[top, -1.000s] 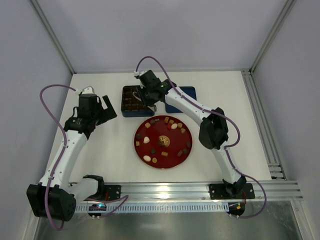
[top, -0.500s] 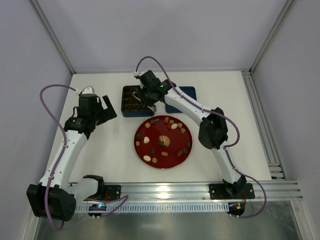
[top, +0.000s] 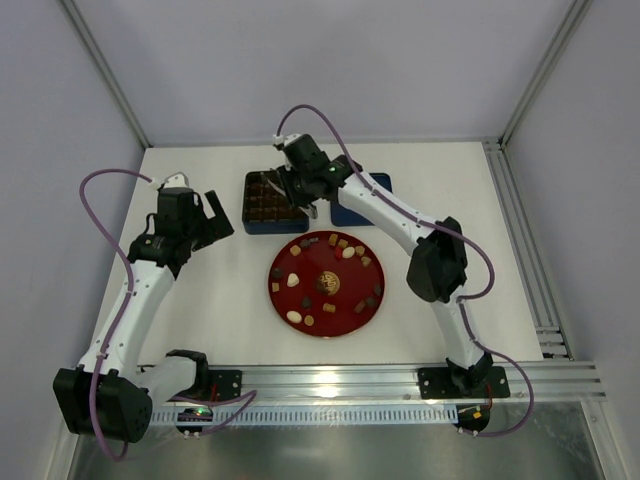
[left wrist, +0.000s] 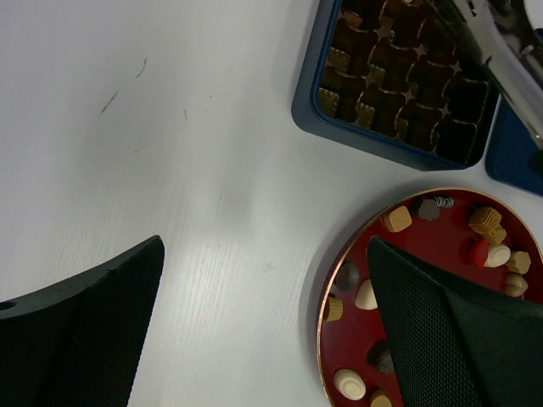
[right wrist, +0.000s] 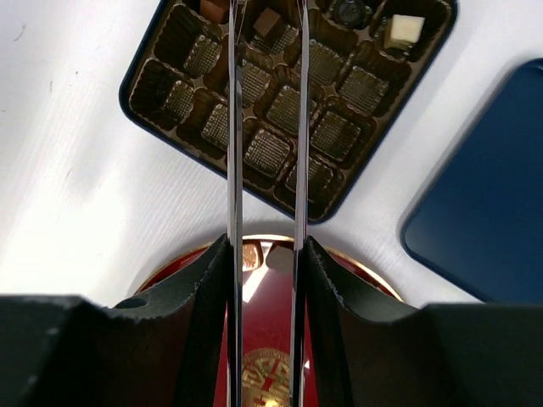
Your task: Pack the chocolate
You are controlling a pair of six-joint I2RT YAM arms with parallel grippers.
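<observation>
The right tool (right wrist: 265, 10) is poised spread over the dark blue tin (left wrist: 373, 140), chocolate (right wrist: 268, 22) apparently seated in its cell (left tool (left wrist: 265, 246) gaping, empty).

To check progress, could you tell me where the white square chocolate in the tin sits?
In the right wrist view, the white square chocolate sits at upper right, in an edge cell of the blue tin, beside a dark round piece.
</observation>
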